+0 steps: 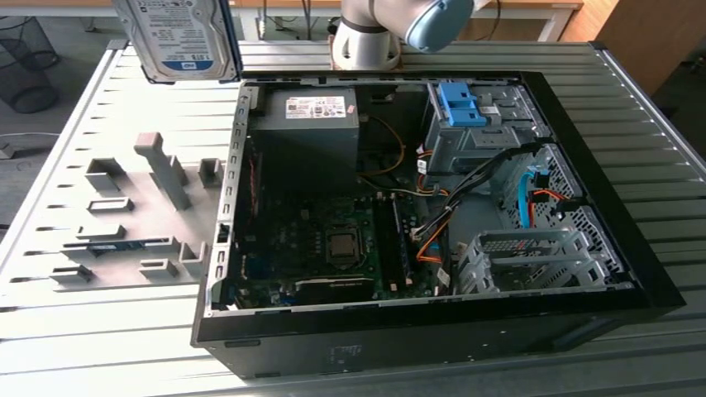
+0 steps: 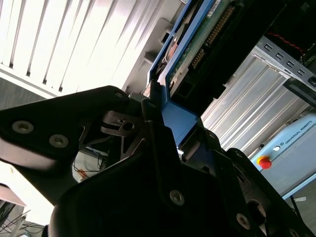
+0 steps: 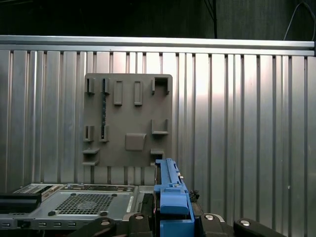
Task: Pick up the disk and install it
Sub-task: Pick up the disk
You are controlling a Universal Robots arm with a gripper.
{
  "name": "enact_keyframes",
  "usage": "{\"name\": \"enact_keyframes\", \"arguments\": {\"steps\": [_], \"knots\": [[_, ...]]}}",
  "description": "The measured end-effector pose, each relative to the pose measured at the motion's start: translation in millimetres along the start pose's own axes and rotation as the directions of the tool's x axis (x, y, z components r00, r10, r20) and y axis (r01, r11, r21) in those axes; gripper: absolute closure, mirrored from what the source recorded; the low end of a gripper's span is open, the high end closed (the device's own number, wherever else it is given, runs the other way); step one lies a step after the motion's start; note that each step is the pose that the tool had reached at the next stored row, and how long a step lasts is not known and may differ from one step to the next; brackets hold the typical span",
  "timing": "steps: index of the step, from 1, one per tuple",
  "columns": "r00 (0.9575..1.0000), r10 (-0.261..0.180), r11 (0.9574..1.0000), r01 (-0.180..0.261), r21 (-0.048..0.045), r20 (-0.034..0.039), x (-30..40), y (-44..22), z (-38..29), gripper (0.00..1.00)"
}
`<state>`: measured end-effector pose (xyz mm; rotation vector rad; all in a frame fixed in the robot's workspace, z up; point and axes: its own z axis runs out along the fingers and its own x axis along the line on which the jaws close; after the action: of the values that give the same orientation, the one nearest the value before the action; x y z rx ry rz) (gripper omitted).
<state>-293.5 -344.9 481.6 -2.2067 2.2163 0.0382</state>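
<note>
Ribbed metal table [image 1: 662, 157]. Open case [image 1: 651, 285] holds board [image 1: 331, 240], blue clip [image 1: 464, 103]; grey jig [image 1: 121, 223] beside it. I see disk [image 1: 177, 37] aloft, upper left of exterior view, gripper [image 2: 165, 108] jaws pinching its frame.

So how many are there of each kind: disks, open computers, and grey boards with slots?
disk: 1
open computer: 1
grey slotted board: 1
Total: 3
</note>
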Motion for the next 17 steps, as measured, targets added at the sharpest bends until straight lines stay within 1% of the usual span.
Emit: {"name": "enact_keyframes", "arguments": {"steps": [8,17], "knots": [[1.0,0.0,1.0,0.0,0.0001,0.0,-0.1,-13.0,-0.1,0.63],[1.0,0.0,1.0,0.0,0.0,0.0,-0.1,-29.2,-0.2,0.63]]}}
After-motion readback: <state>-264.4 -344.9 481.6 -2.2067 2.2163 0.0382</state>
